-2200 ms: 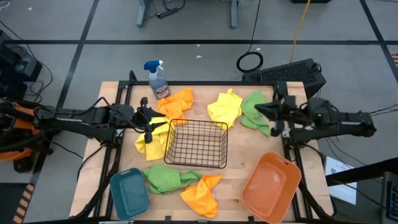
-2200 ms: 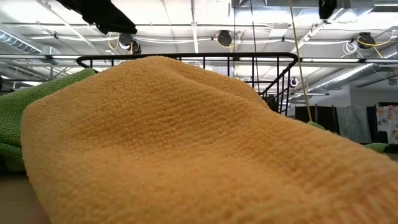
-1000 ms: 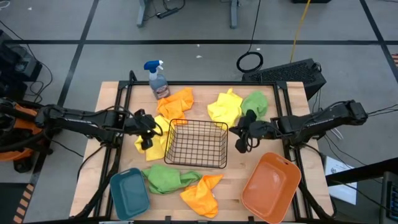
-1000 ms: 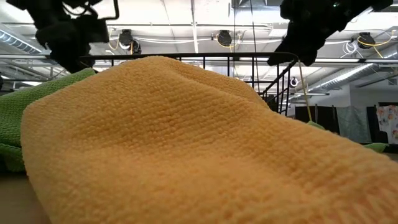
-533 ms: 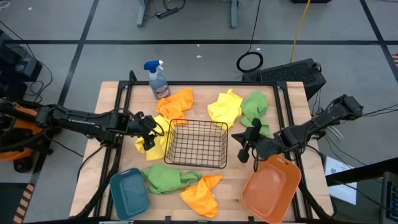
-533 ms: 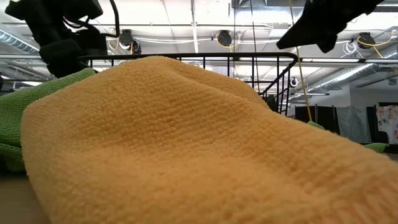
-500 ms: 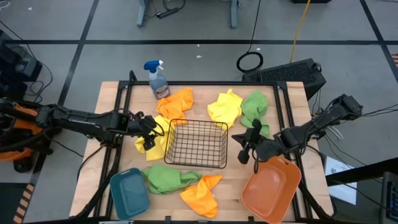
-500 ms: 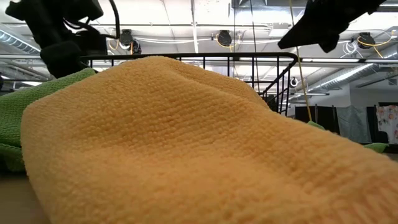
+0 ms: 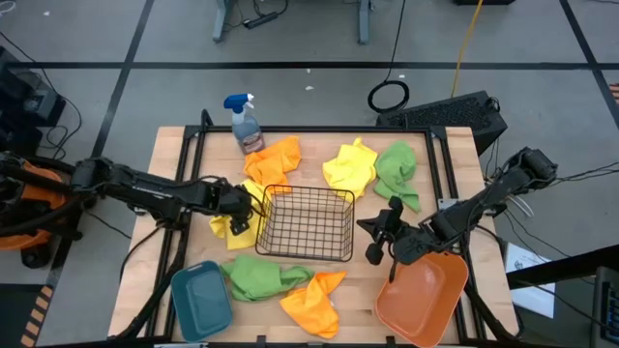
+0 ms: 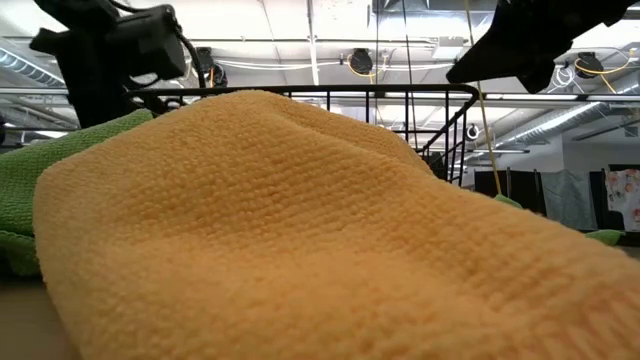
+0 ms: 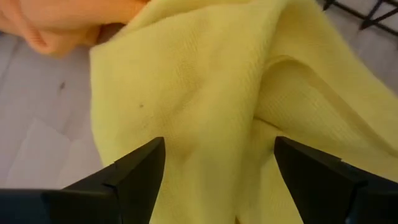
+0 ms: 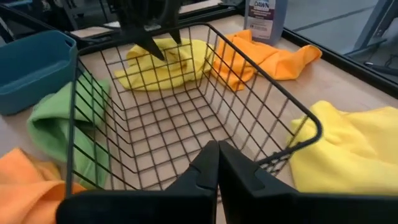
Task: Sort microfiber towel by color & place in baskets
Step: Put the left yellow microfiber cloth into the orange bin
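**Q:** So, going from left to right, where are the edges and the free room?

**A:** At the near left corner of the table stands the teal tub, with a green towel just beside it and an orange towel next along the front edge. The black wire basket takes up the middle; bare wood shows between it and the orange tub at the near right corner. Along the far edge lie a spray bottle, a second orange towel, a yellow towel and a second green towel.

**Q:** How do the towels lie relative to each gripper?

**A:** The left gripper hangs low over another yellow towel, just left of the wire basket's left wall; its fingers are spread wide, with the cloth between and beneath them, nothing gripped. The right gripper sits between the basket's right wall and the orange tub's rim, fingers pressed together, empty, pointing toward the basket; the yellow towel on the far edge lies beyond it, well apart.
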Motion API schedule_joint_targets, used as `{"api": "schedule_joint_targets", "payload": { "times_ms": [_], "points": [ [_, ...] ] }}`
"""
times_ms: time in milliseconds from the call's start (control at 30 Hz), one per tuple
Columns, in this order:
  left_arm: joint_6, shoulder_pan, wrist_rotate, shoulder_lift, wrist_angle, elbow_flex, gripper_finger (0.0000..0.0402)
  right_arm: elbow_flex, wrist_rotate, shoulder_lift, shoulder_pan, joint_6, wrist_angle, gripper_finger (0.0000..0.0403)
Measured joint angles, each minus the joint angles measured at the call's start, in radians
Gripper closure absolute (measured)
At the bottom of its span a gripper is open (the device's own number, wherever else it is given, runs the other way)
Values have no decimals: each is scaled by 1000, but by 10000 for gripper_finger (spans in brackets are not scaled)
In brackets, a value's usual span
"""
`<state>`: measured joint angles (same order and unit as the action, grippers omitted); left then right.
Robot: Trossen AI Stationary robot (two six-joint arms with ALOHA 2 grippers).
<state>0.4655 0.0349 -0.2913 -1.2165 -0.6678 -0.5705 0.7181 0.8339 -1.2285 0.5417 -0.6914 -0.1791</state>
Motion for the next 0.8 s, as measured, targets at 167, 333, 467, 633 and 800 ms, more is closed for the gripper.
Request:
{"api": "schedule_joint_targets", "payload": {
  "times_ms": [167,333,467,633,800],
  "points": [
    [0,0,0,-98,33,0,96,0,-2,-17,2,0,16,403],
    [1,0,-3,-190,66,-6,137,0,-2,-19,2,2,18,403],
    [1,0,-17,-232,74,-9,199,0,-2,-19,4,13,18,403],
    [-26,-1,-31,-206,-13,-6,303,0,-2,-19,4,22,18,403],
    [37,-2,-73,-129,-106,-43,386,0,3,-19,4,23,21,403]
  ]
}}
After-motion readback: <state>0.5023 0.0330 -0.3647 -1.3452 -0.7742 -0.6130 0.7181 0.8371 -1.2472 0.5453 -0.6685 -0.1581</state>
